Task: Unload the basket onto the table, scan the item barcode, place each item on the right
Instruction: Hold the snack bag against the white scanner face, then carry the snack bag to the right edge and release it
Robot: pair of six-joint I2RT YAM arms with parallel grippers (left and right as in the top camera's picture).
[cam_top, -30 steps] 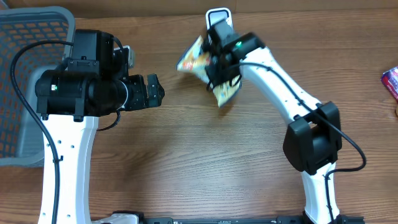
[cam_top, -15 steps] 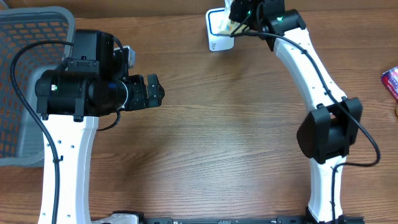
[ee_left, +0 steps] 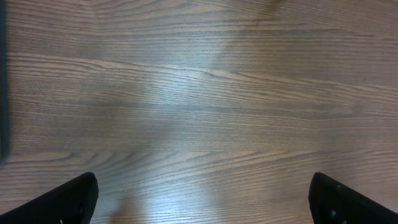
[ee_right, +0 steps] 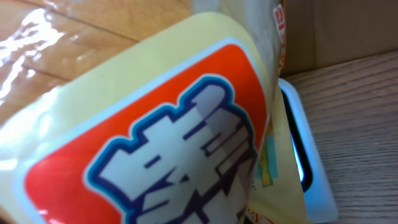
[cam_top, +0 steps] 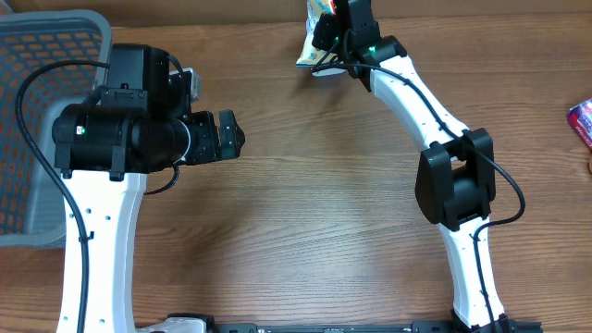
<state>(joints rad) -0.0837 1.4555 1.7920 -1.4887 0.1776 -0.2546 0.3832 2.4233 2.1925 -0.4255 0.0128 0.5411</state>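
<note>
A yellow snack packet [ee_right: 155, 137] with an orange label and white lettering fills the right wrist view. It hangs right in front of the white barcode scanner [ee_right: 311, 180], whose dark window shows at the packet's right edge. In the overhead view my right gripper [cam_top: 326, 35] is at the table's far edge, shut on the packet [cam_top: 308, 55], which covers most of the scanner. Its fingers are hidden in the wrist view. My left gripper [cam_top: 231, 137] hovers over bare wood at the left, open and holding nothing [ee_left: 205, 205].
A grey mesh basket [cam_top: 28, 139] stands at the left edge, behind the left arm. A purple and red packet [cam_top: 581, 120] lies at the right edge. The table is brown wood [cam_top: 305, 213].
The right arm has carried the packet from the middle of the table to the far edge and swung it over the scanner. The left arm has not moved.
</note>
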